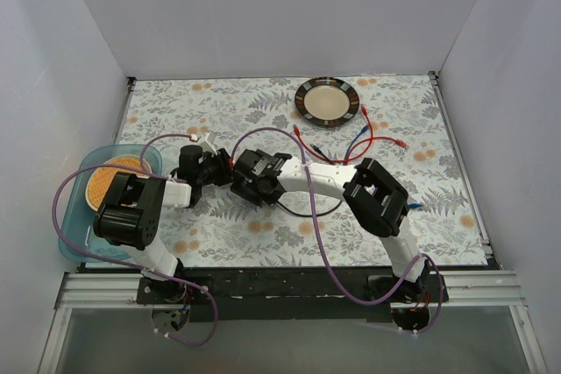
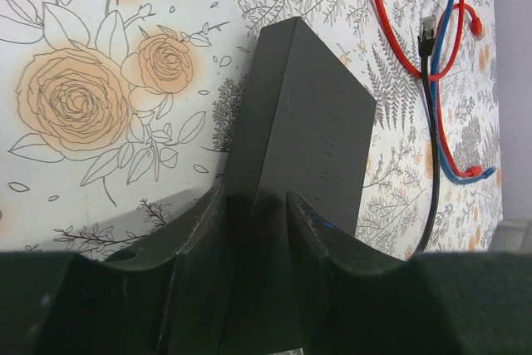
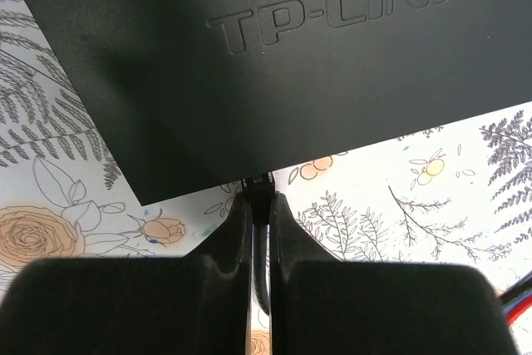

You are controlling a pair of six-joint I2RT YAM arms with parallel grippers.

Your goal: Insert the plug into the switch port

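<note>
The switch (image 2: 299,122) is a flat black box marked TP-LINK (image 3: 291,56). My left gripper (image 2: 253,205) is shut on it and holds one end between both fingers, tilted on its edge above the table. My right gripper (image 3: 259,203) is shut on the black plug (image 3: 260,185), whose tip touches the box's long lower edge. The port itself is hidden under that edge. The plug's black cable (image 1: 307,213) loops over the table behind the right gripper (image 1: 244,177). In the top view both grippers meet at centre left and cover the switch; the left gripper (image 1: 209,166) is beside the right.
A dark-rimmed round plate (image 1: 327,101) sits at the back. Red and blue cables (image 1: 364,137) lie right of centre, and show in the left wrist view (image 2: 449,106) with another black plug end (image 2: 427,29). A teal tray (image 1: 77,216) with an orange disc (image 1: 112,183) stands at left.
</note>
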